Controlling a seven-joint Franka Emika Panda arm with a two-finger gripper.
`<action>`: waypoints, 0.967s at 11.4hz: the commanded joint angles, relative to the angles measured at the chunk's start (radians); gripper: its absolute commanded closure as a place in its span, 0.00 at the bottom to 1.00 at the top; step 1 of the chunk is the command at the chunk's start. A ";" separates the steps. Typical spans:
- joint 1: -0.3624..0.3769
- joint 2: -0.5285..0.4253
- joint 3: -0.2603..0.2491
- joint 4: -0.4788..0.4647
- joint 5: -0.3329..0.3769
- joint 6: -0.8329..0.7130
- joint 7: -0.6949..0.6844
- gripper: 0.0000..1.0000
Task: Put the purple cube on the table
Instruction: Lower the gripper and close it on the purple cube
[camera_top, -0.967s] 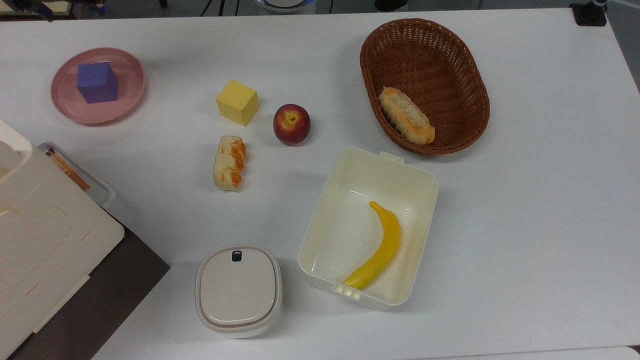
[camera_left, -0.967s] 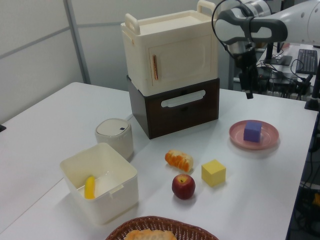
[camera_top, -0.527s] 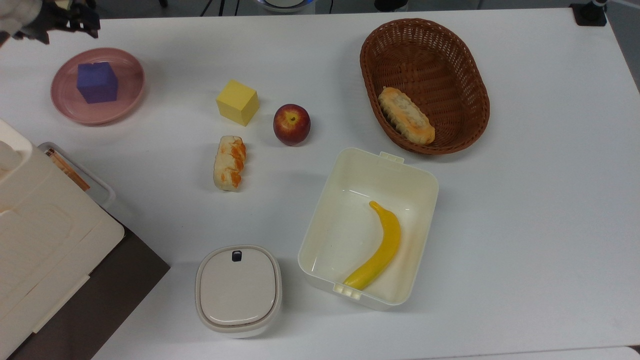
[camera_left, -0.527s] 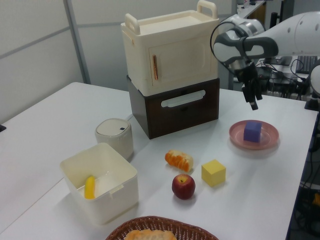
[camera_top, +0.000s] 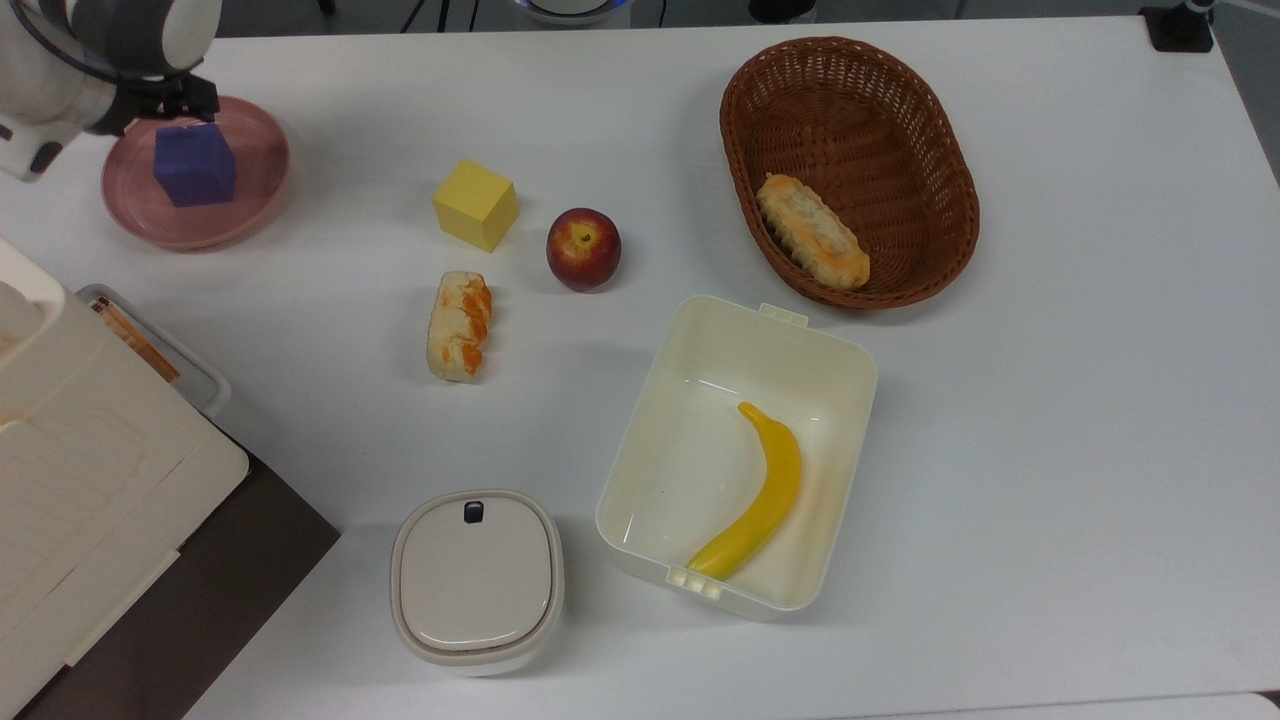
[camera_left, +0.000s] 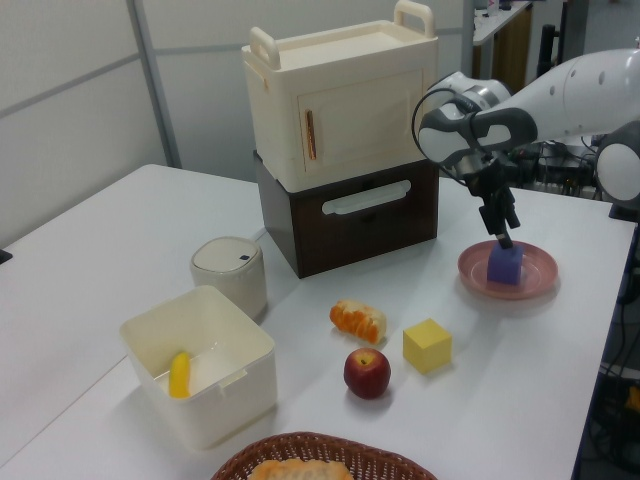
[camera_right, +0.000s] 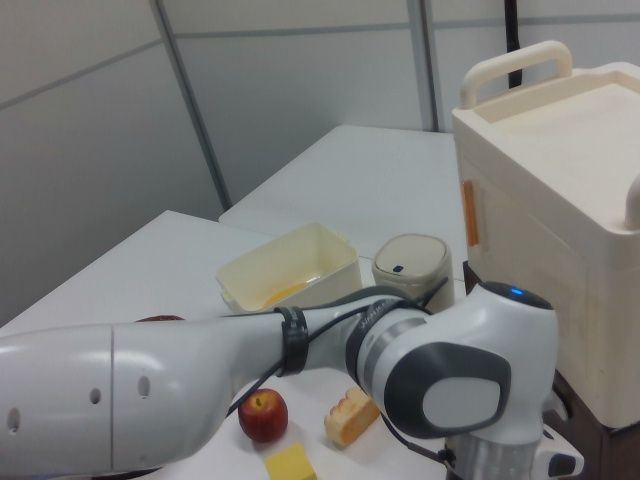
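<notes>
Currently the purple cube (camera_top: 194, 165) is seen resting in the middle of a round pink plate (camera_top: 250, 205), which sits on the white table (camera_top: 1050, 420) near the top view's upper left corner. Just above the cube, the robot's gripper (camera_left: 505, 241) is held pointing down, its tip at or very near the cube's top face in the left view. The gripper is open.

Several risks are judged likely from here. If the descent is made off-centre, the cube could be pushed across the smooth plate or tipped on edge. The plate's raised rim could be struck and the plate dragged. A shallow grip could let the cube slip during lifting. A yellow cube (camera_top: 475, 204) and an apple (camera_top: 583, 249) lie well apart from the plate.
</notes>
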 joint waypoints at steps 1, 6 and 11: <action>0.010 -0.009 0.001 -0.069 -0.017 0.089 0.034 0.00; 0.016 0.002 0.008 -0.087 -0.016 0.100 0.099 0.06; 0.017 -0.012 0.011 -0.078 -0.019 0.092 0.090 0.71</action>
